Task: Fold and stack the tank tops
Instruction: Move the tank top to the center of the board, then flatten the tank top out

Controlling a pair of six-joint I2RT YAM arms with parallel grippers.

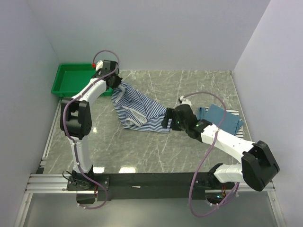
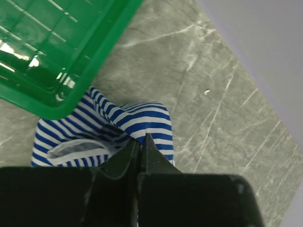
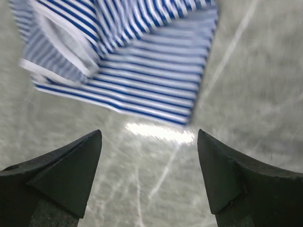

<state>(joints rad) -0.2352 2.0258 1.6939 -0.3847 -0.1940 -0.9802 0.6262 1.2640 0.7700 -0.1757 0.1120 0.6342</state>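
Beside green tray [image 2: 52, 52], left gripper [image 2: 140, 140] pinches striped tank top [image 2: 147, 118]

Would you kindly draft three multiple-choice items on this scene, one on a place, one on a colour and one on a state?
1. Where on the table does the green tray sit?
A. far left
B. near right
C. centre

2. What colour is the tank top in the left gripper?
A. plain red
B. yellow
C. blue-and-white striped

3. How do the jaws of the right gripper stand?
A. shut on cloth
B. open, empty
C. shut on the tray

Answers:
1 A: the top view shows it at the far left edge.
2 C: the left wrist view shows striped cloth pinched between the fingers.
3 B: the fingers stand wide apart, short of the hem.
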